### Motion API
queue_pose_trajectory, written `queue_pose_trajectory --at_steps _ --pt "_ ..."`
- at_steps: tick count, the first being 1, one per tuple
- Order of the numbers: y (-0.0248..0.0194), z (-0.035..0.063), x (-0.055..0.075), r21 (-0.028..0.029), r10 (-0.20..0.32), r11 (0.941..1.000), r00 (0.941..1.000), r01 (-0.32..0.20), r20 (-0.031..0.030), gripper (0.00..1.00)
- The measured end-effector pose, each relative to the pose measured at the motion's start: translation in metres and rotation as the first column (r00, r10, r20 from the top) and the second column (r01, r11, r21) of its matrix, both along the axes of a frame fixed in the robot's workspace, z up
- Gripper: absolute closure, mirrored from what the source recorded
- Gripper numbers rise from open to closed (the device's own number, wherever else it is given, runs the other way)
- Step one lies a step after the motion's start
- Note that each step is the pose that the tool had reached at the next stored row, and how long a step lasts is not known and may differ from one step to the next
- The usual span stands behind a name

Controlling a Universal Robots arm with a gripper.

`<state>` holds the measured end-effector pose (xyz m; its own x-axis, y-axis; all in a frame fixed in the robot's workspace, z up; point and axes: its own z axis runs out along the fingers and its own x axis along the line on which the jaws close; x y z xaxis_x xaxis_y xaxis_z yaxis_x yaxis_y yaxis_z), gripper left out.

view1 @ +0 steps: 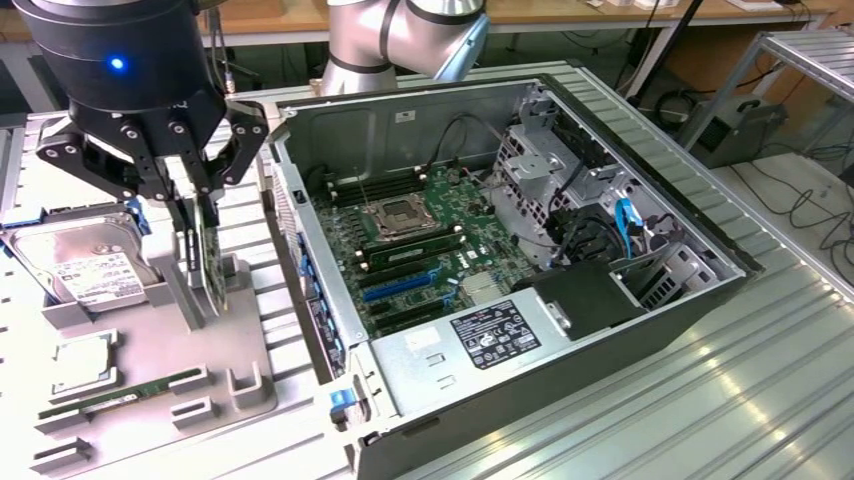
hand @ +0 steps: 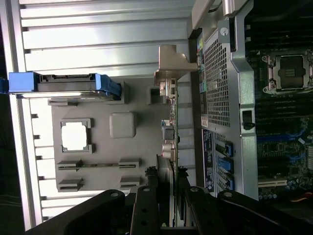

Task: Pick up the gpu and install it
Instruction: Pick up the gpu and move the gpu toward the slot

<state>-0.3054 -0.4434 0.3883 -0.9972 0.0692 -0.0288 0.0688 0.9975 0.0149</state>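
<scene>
**Gripper clamped on the gpu at the tray**

Nearest in the exterior view, a grey tray (view1: pixel 160 345) (hand: pixel 137 103) lies on the ribbed metal table (view1: pixel 694 400). A slim green RAM stick (view1: pixel 123 393) sits in its second slot from the front and a CPU (view1: pixel 83 365) (hand: pixel 76 135) in a square pocket just behind it.

Further back, the gpu (view1: pixel 203 250) (hand: pixel 172 117) stands on edge at the tray's upright holder. It is on the side of the tray nearest the case, and its metal bracket (hand: pixel 172 63) shows in the wrist view. The gripper (view1: pixel 196 200) (hand: pixel 168 171) comes straight down over it. Its fingers (view1: pixel 178 185) (hand: pixel 152 183) are closed against both faces of the card's top edge, so it is grasping the gpu. Whether the card's lower edge has left the holder cannot be told.

To the exterior view's left of the gpu, a hard drive (view1: pixel 83 268) (hand: pixel 63 83) with a white label and blue rails rests in its own cradle.

To the exterior view's right lies the open case (view1: pixel 641 330) (hand: pixel 215 98). The motherboard (view1: pixel 414 255) is exposed, with a bare socket (view1: pixel 400 215) and blue card slots (view1: pixel 398 288). Behind it rises the arm (view1: pixel 387 35).
</scene>
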Motion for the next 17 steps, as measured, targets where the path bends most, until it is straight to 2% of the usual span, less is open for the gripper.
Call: queue_pose_trajectory --at_steps 17 --pt "0.0 0.0033 0.0 0.0 0.0 1.0 1.0 0.0 0.0001 0.74"
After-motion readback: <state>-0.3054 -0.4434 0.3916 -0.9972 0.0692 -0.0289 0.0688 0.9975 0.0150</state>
